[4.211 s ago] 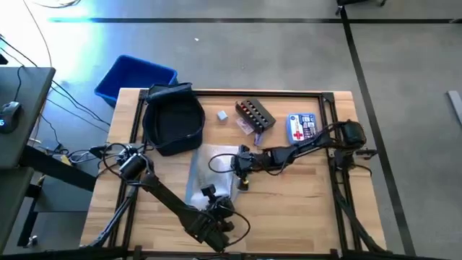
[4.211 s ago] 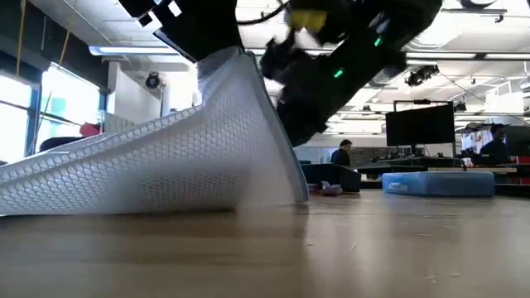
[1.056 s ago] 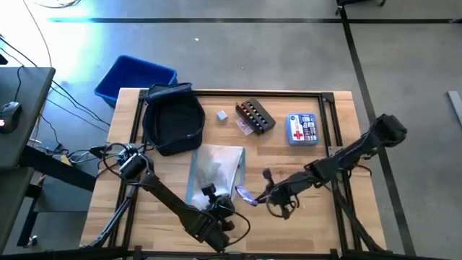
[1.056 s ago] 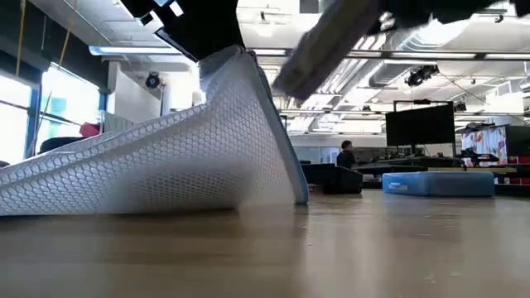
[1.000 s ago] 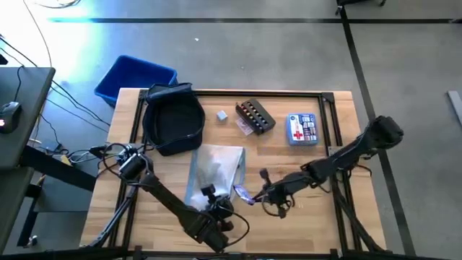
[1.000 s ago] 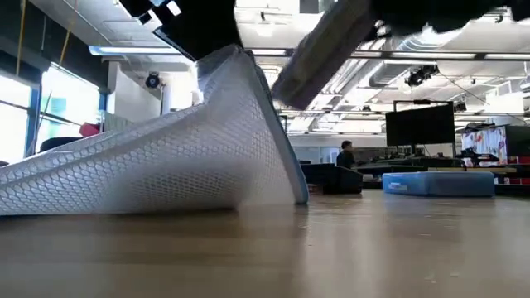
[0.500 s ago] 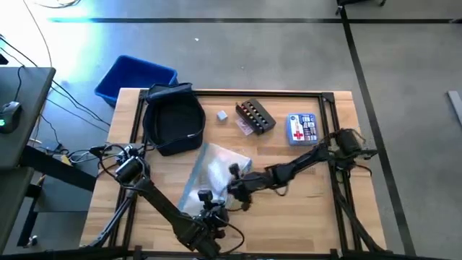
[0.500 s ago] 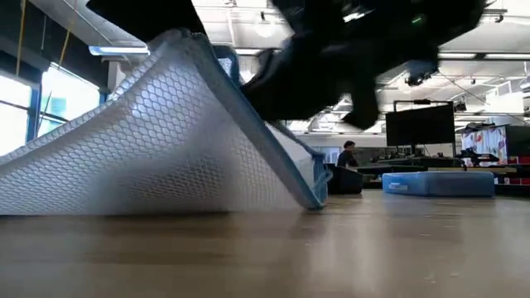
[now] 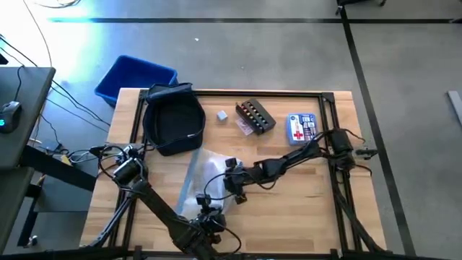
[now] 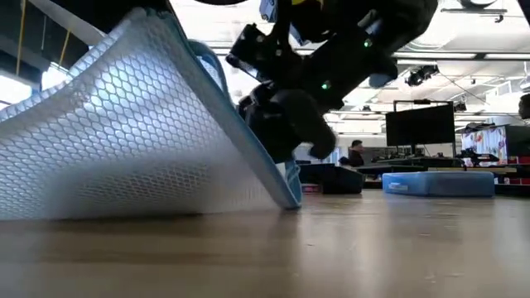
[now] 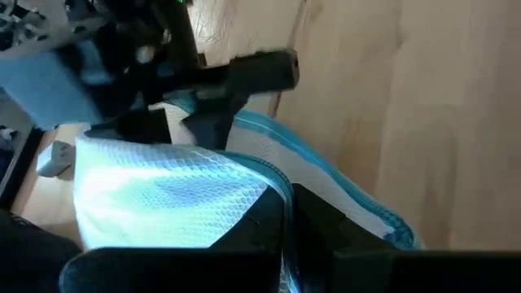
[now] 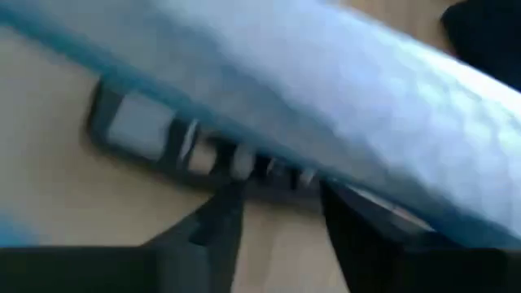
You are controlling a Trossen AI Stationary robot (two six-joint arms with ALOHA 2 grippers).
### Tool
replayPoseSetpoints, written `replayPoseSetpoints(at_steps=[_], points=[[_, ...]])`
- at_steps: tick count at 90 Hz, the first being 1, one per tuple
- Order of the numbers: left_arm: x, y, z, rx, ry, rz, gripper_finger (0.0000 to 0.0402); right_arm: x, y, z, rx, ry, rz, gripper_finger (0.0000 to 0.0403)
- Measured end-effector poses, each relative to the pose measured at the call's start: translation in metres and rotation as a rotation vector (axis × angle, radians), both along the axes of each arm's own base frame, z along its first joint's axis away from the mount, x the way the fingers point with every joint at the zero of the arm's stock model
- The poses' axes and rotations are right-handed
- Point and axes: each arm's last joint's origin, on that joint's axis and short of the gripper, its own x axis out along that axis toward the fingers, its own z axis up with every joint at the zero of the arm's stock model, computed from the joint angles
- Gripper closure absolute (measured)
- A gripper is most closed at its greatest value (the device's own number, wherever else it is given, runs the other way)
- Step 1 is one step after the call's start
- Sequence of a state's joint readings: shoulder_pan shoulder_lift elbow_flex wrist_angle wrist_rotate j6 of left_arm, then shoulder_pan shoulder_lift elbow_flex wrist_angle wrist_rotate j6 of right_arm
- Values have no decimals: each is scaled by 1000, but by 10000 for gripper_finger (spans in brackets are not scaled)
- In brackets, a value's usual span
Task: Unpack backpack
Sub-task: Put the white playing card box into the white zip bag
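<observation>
The backpack [image 9: 172,120] at the upper left of the desk [image 9: 303,209] is dark navy, nearly black, with a small pale patch. The desk is pale wood with a black frame. The mesh pouch [image 10: 124,124] at centre is white with a honeycomb pattern and light blue trim. Behind the desk, upper left, sits a bright blue bin [image 9: 133,77]. The first-aid box [image 9: 301,128] is blue with a red cross.

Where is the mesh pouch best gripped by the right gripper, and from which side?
Its blue zipper edge, from the right gripper's own side, coming in level. The left gripper pinches the mesh pouch and tents it up, so that edge stands slanted off the table, probably free to pinch.
</observation>
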State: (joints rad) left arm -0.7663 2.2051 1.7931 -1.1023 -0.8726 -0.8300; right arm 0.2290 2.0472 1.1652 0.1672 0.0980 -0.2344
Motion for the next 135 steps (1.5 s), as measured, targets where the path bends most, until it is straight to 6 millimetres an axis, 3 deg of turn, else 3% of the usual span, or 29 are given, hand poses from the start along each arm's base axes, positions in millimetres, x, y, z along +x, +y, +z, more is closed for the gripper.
replayPoseSetpoints(at_steps=[23,41,54,63,75,91,97,112,123,135], points=[[1,1,0,-9,-14,17,376,-25,-2,36,47,143,-31,167],[7,9,1,-8,-48,59,320,-64,11,75,84,297,52,165],[20,21,0,-60,-40,105,272,-92,14,96,60,392,-10,173],[28,24,7,-121,6,91,245,-110,8,104,-44,423,-140,182],[34,18,34,-181,-7,62,230,-140,-11,104,-131,393,-268,198],[37,20,53,-124,31,-9,248,-181,-48,103,-147,166,-531,223],[41,36,53,-58,65,25,260,-195,-65,101,-117,79,-640,229],[60,97,44,50,194,168,293,-219,-111,90,-5,-57,-840,237],[80,150,39,136,268,212,314,-222,-145,89,57,-153,-913,238],[101,220,27,181,332,270,334,-218,-183,88,152,-211,-947,238]])
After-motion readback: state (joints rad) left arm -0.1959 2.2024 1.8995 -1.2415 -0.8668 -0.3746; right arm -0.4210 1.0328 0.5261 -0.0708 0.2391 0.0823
